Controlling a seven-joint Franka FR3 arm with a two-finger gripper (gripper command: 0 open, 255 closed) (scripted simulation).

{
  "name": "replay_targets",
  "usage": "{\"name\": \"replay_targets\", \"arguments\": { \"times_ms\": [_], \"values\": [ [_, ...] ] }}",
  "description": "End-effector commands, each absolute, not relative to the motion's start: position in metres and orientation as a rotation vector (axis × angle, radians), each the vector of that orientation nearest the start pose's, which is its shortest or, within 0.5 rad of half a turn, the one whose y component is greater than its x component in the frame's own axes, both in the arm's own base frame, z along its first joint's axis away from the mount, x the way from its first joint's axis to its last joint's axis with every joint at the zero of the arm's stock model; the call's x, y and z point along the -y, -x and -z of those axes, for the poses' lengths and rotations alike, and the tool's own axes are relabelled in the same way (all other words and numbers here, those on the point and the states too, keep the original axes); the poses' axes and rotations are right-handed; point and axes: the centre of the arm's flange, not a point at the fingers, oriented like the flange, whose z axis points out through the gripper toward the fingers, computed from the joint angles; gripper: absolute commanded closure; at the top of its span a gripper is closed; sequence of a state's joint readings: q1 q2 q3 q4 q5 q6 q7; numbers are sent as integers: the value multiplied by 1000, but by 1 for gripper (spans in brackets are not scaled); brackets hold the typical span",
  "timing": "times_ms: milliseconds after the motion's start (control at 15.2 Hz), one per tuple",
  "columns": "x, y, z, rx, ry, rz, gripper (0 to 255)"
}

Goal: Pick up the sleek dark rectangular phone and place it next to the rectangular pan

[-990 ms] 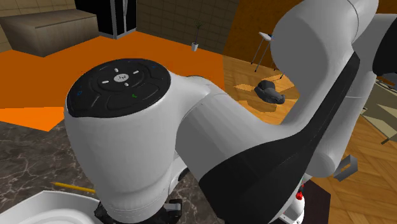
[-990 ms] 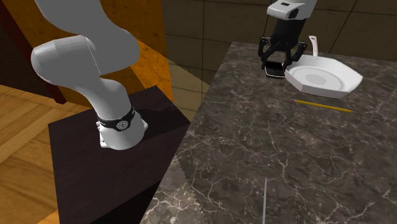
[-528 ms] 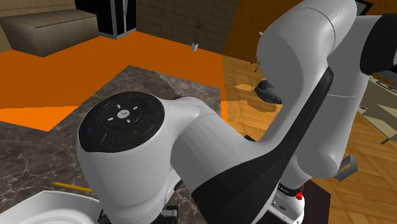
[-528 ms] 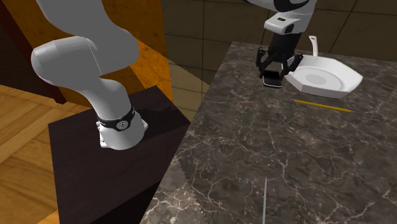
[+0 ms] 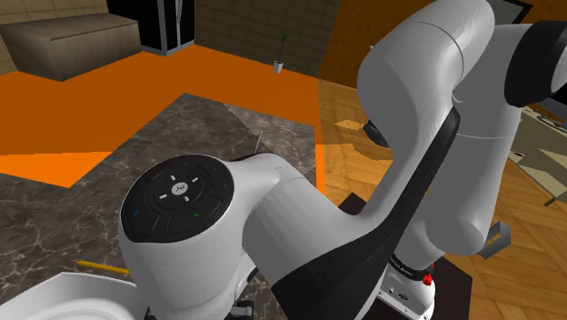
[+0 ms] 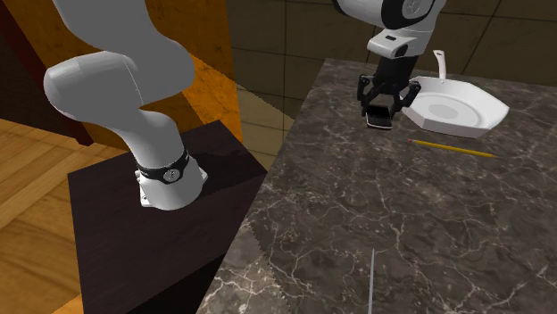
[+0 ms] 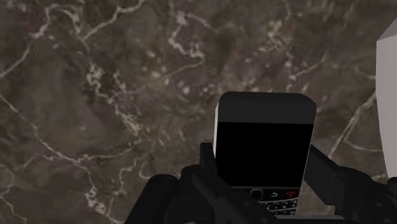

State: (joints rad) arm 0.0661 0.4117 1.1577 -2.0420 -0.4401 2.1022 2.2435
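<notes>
Near the table (image 6: 357, 205) edge, gripper (image 7: 261, 158) fingers clamp the phone (image 7: 264, 127) by its long sides, looks stiff, light, slippery.

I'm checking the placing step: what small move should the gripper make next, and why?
Probably lower slightly, then open. The gripper clasps the dark phone between its fingers close over the marbled table, already beside the white pan; whether the phone touches the table I cannot tell.

Smooth phone (image 7: 264, 146), apparently marble tabletop (image 7: 95, 76)
</notes>
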Motion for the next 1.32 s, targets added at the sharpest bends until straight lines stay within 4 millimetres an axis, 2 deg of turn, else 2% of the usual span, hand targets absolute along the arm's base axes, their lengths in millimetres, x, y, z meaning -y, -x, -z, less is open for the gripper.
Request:
{"name": "replay_targets", "arguments": {
  "times_ms": [0,66,132,462,726,1254],
  "values": [
    [-520,-236,-344,-1238,2956,4,255],
    [-520,-236,-344,-1238,2956,4,255],
    [-520,-236,-344,-1238,2956,4,0],
    [-520,-236,-344,-1238,2956,4,0],
    [-523,-237,-394,-1238,2956,4,0],
    [-523,-237,-394,-1238,2956,4,0]
  ]
}}
